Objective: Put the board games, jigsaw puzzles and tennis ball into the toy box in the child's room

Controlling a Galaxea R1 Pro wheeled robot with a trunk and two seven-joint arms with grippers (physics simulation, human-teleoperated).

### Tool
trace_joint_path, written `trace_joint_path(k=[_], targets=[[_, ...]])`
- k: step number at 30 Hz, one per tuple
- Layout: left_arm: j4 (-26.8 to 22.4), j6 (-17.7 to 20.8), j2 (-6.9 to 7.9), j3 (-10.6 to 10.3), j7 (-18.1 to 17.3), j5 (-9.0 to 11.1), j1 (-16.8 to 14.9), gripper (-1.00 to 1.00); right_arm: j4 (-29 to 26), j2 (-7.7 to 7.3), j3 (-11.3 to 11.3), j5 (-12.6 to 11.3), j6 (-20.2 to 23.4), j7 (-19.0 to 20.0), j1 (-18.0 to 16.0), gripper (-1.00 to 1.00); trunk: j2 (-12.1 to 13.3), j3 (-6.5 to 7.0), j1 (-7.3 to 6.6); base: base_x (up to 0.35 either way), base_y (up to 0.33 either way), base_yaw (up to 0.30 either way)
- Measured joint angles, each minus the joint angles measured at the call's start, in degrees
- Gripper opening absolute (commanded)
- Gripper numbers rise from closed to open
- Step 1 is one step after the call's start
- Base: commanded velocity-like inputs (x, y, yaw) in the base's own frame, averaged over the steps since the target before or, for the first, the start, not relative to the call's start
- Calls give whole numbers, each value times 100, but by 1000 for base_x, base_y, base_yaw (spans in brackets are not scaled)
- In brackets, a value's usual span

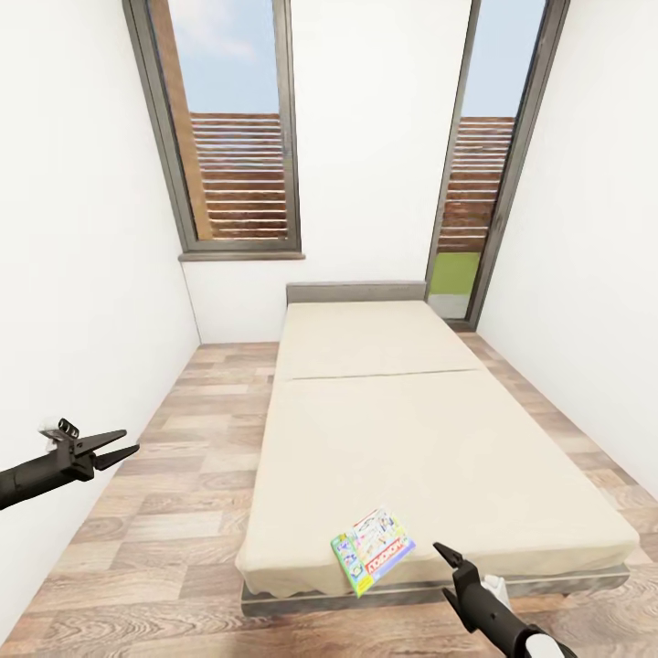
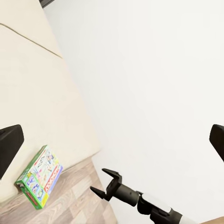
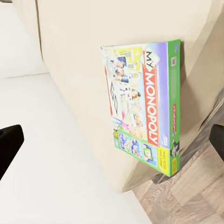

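One board game [image 1: 372, 550], a flat green-edged box lettered MY MONOPOLY, lies on the cream bed [image 1: 384, 429] at its near foot edge. The right wrist view has the board game [image 3: 142, 105] close ahead, slightly overhanging the cover's edge. My right gripper [image 1: 440, 568] hovers open just right of the box, by the middle of the bed's foot edge. My left gripper [image 1: 131, 440] is open and empty, far off to the left above the floor. From the left wrist, the board game [image 2: 39, 176] and the right gripper [image 2: 103, 182] both show. The table, toy box, jigsaw puzzles and tennis ball are out of view.
White walls close in on both sides. Wood-plank floor [image 1: 183, 493] runs along the bed's left side, with a narrower strip on its right. Behind the grey headboard [image 1: 356, 291] are a tall window [image 1: 233, 128] and a glazed door [image 1: 475, 210].
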Motion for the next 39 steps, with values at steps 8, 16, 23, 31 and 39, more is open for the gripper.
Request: trace_joint_path(k=[8,16,23,31,39], targets=[[0,1,0,7,0,5,0,100,2,5,16,-3,1,225,0,100,-321,-144,176,0,0,0],[0,0,0,8,0,6,0,100,-7,2,39,-1,7,1044,0,100,-642,-287,352,0,0,0],[0,-4,0,6,0,5,0,100,-8,-5,31,-7,22,1404,4,100,-923,-413,505,0,0,0],[0,-5,0,1,0,5,0,100,-8,-4,21,-11,24,1450,7,100,-1244,-557,681,0,0,0],[0,-13,0,0,0,6,0,100,-8,6,22,-8,18,1437,2,100,-1565,-701,857,0,0,0]])
